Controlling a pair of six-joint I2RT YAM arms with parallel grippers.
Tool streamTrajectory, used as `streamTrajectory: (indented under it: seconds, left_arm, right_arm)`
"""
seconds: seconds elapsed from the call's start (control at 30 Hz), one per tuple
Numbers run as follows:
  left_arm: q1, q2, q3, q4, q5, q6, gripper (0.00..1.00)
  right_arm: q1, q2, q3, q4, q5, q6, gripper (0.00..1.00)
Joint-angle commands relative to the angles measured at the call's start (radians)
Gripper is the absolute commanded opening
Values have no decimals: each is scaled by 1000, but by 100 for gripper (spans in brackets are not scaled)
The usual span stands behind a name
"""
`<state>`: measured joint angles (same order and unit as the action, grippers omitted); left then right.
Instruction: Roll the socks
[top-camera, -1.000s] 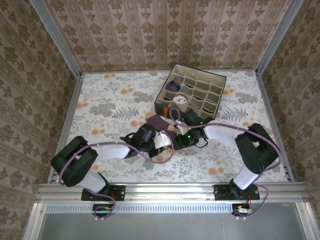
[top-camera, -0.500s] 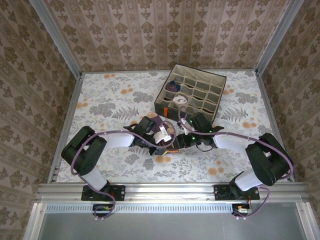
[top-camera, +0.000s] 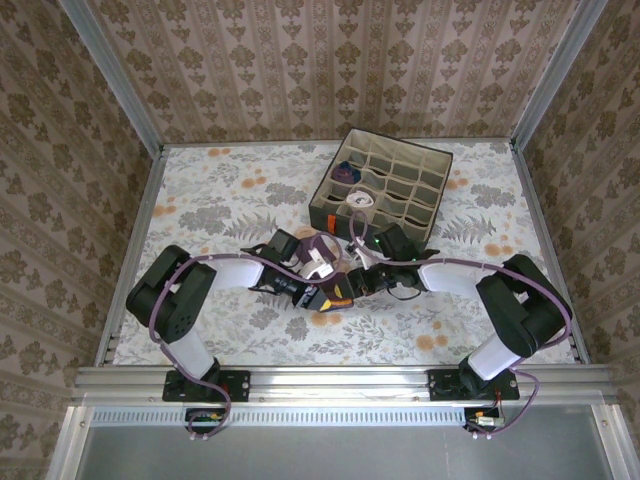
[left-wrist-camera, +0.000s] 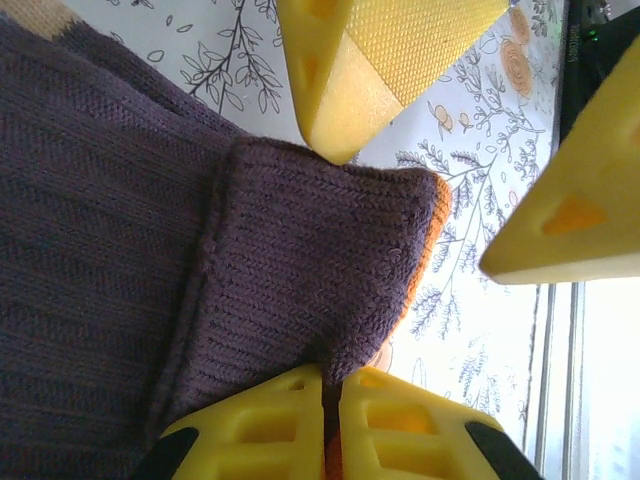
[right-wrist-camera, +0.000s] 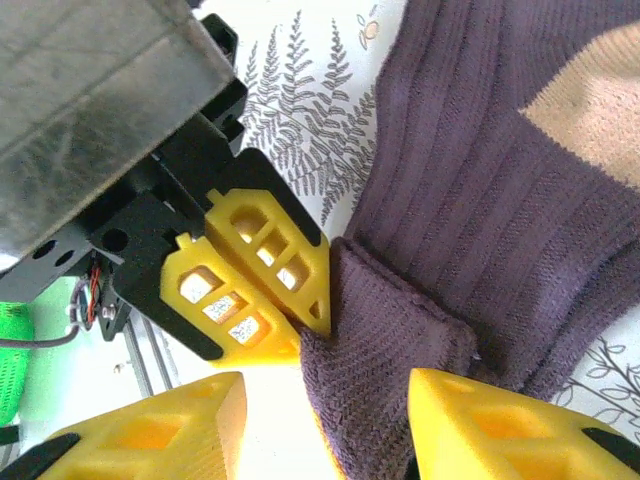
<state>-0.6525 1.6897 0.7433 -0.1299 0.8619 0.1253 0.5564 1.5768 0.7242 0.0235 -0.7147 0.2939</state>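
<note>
From beside the floral-patterned bench (top-camera: 220, 210), I see the dark purple knitted sock (left-wrist-camera: 300, 260) lying at its middle, near the front of the grey fabric box with beige cells (top-camera: 400, 170). The left end effector (left-wrist-camera: 330, 385) is clamped tight on the sock's folded end, where orange trim (left-wrist-camera: 432, 235) peeks out. I'd guess it is pinning the fold so it cannot spring open. The right end effector (right-wrist-camera: 325, 410) faces it with jaws apart, straddling that same fold without gripping it, probably placed to start turning the roll. The tan heel patch (right-wrist-camera: 595, 95) lies flat beyond, not yet rolled.
</note>
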Motion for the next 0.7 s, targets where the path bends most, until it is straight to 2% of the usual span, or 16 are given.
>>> streamTrajectory:
  seconds: [0.0,0.17,0.4,0.67]
  left_arm:
    - [12,16,17,-30,55,-10,0]
    - [25,17,18,-27,74,-13,0]
    - [59,15,9,-4,111,-34,0]
    - [97,44,-5,27,138,-77,0]
  right_arm:
    - [5,-4,55,-29,-46,-60,47]
    - [38,6,81,-75,-33,-107,48]
    - [46,108,132,-194,-26,-168,52]
    - [46,107,122,-232,2,-208,52]
